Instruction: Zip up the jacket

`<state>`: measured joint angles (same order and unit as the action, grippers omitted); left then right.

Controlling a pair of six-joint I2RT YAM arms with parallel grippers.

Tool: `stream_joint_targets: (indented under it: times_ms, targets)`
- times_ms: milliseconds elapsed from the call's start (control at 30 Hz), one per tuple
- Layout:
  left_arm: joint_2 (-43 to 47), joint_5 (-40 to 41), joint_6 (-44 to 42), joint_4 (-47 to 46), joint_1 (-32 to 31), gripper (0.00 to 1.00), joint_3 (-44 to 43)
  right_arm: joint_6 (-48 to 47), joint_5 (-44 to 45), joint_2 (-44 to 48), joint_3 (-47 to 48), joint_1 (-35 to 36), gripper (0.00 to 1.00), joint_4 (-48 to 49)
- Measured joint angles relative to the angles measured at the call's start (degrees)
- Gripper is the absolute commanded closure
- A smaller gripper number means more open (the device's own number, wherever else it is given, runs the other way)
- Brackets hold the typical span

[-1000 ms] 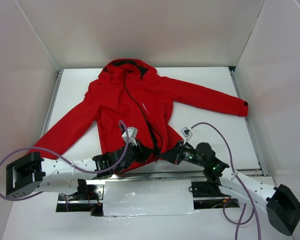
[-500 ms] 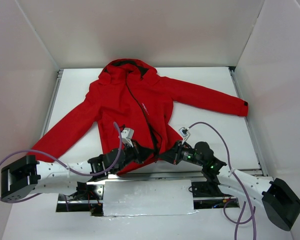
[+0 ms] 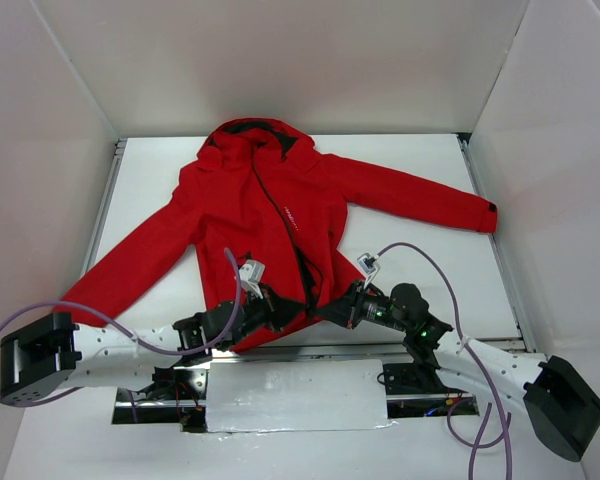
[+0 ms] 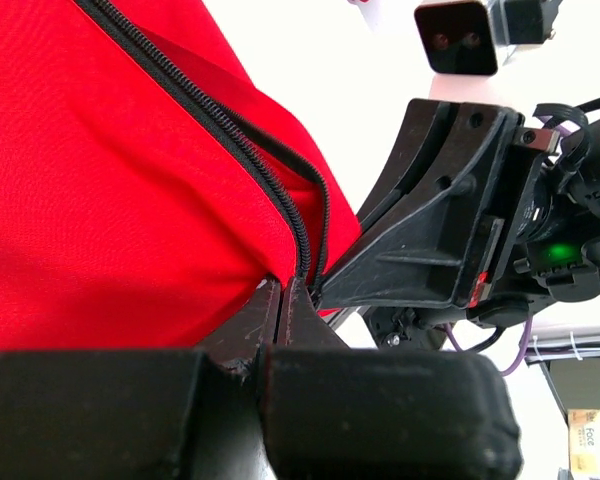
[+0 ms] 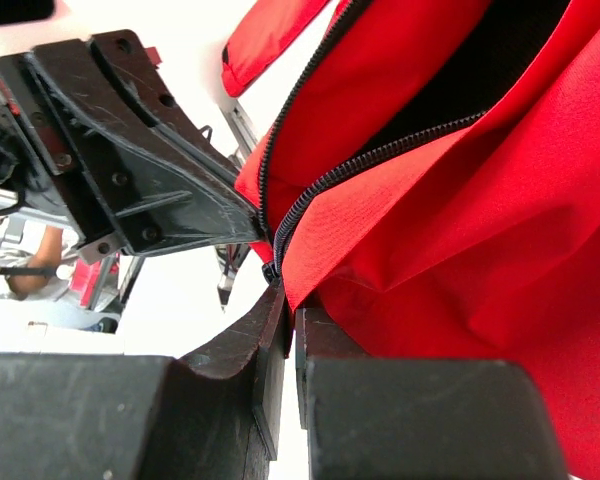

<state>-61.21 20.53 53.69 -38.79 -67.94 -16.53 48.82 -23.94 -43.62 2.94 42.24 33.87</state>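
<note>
The red hooded jacket (image 3: 270, 215) lies face up on the white table, sleeves spread, its front open with the dark zip running down the middle. My left gripper (image 3: 285, 308) is shut on the jacket's bottom hem at the left zip edge (image 4: 298, 262). My right gripper (image 3: 327, 312) is shut on the bottom hem at the right zip edge (image 5: 285, 290). The two grippers sit tip to tip at the hem; each shows in the other's wrist view, the right one (image 4: 430, 230) and the left one (image 5: 130, 160).
White walls (image 3: 40, 150) enclose the table on three sides. A metal plate (image 3: 295, 395) lies at the near edge between the arm bases. Purple cables (image 3: 420, 255) loop over both arms. The right sleeve's black cuff (image 3: 491, 210) lies near the right wall.
My left arm has barely moved, its gripper staying close to the right gripper at the hem. The right arm has barely moved.
</note>
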Motion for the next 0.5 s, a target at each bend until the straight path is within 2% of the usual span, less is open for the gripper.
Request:
stream_joint_targets:
  times_ms: [500]
  targets:
    - [1.2,-1.0,0.0,-3.3,0.0,1.0,1.6,1.3,-1.1,-1.3,0.0,0.0,1.0,2.6]
